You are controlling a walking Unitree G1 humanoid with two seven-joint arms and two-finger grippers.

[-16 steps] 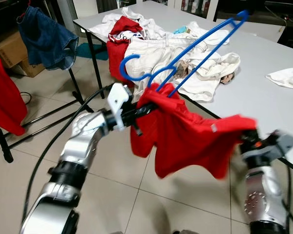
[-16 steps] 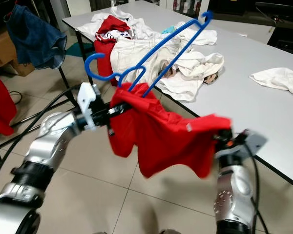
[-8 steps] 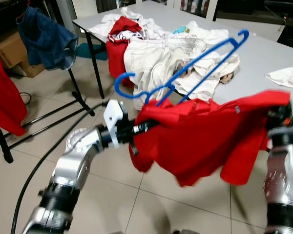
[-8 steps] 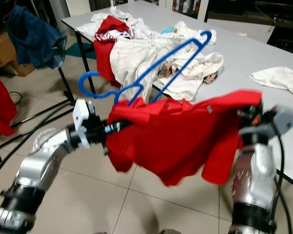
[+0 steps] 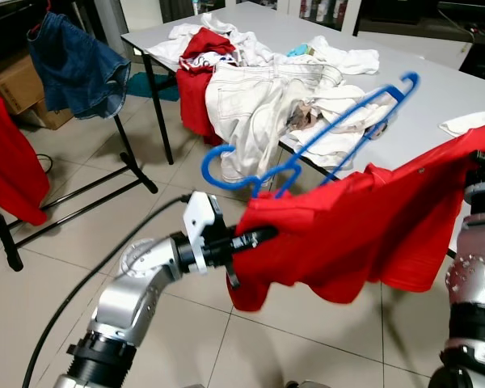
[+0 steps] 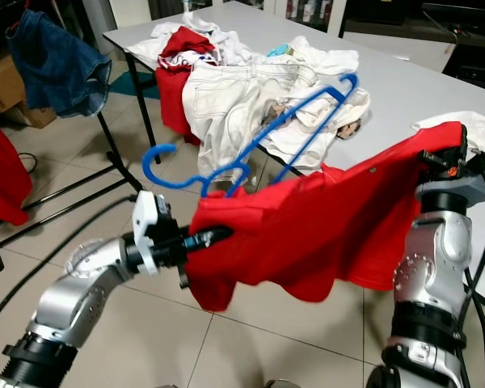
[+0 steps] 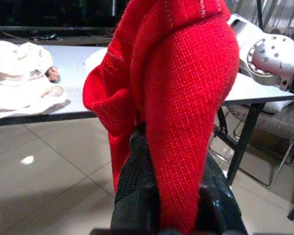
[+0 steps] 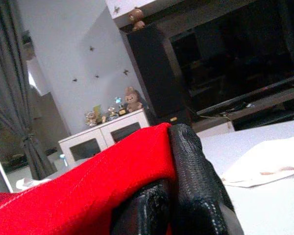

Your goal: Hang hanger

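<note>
A red garment (image 5: pixel 364 230) is stretched in the air between my two arms, in front of the table. My left gripper (image 5: pixel 255 237) is shut on its left end, where a blue plastic hanger (image 5: pixel 307 145) sticks up out of the cloth with its hook (image 5: pixel 214 166) to the left. In the left wrist view the red garment (image 7: pixel 186 107) is bunched between the black fingers (image 7: pixel 132 196). My right gripper (image 6: pixel 444 158) is shut on the garment's right corner, held higher, near the table edge. The right wrist view has the red garment (image 8: pixel 88 191) pinched under a black finger (image 8: pixel 191 166).
A grey table (image 5: pixel 436 105) behind carries a heap of white and red clothes (image 5: pixel 259 89). A rack (image 5: pixel 89 186) at the left holds blue jeans (image 5: pixel 77 65) and a red cloth (image 5: pixel 8 162). A black cable (image 5: pixel 73 291) runs over the tiled floor.
My right gripper has lifted its corner of the garment up and to the right. My left gripper dropped lower and moved right with the hanger, which now leans flatter.
</note>
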